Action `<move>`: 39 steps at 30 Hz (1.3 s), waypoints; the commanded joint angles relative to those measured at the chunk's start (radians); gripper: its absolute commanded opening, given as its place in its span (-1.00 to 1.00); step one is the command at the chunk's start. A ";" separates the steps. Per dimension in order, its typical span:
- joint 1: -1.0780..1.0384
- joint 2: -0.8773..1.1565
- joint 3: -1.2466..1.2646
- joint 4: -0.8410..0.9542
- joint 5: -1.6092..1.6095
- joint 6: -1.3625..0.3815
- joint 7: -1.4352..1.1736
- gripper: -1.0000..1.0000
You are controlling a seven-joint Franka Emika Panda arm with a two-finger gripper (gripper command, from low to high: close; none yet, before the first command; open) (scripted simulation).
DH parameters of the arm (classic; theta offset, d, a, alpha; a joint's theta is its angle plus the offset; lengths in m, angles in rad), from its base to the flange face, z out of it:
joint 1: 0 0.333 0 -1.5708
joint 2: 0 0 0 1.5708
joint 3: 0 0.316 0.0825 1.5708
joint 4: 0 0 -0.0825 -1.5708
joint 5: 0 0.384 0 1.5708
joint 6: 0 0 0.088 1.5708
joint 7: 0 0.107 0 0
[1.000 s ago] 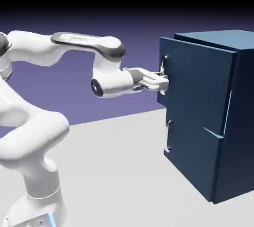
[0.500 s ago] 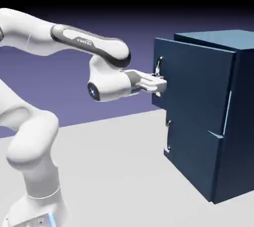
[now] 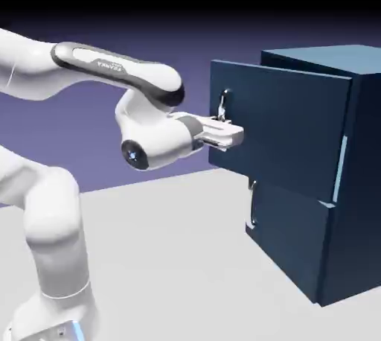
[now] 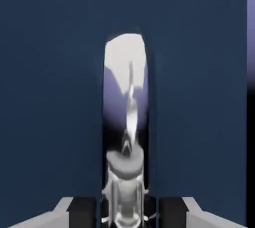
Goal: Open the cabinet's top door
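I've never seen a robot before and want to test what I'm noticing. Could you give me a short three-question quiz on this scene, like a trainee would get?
1. True or false: the upper door of the cabinet stands swung outward.

2. What is the pincer closed on?
A) The cabinet's top edge
B) The upper door's silver handle
C) The lower door's handle

3. Fill in the colour: the upper door and the lower door are both dark ____.

Key: 1 true; 2 B; 3 blue.
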State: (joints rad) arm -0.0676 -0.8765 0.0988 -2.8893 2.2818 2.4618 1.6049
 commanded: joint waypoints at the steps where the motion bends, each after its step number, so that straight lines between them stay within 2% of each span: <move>1: 0.003 -0.014 -0.023 -0.012 -0.044 -0.014 0.022 -1.00; 12: -0.034 -0.123 -0.281 -0.090 -0.522 -0.217 0.213 -1.00; 21: -0.109 -0.080 -0.539 -0.046 -0.914 -0.496 0.288 -1.00; 29: -0.067 0.115 -0.823 0.149 -1.224 -0.836 0.268 -1.00; 39: 0.193 0.422 -1.181 0.493 -1.410 -1.245 0.163 -1.00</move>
State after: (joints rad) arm 0.1254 -0.4541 -1.0825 -2.3961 0.8730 1.2174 1.7678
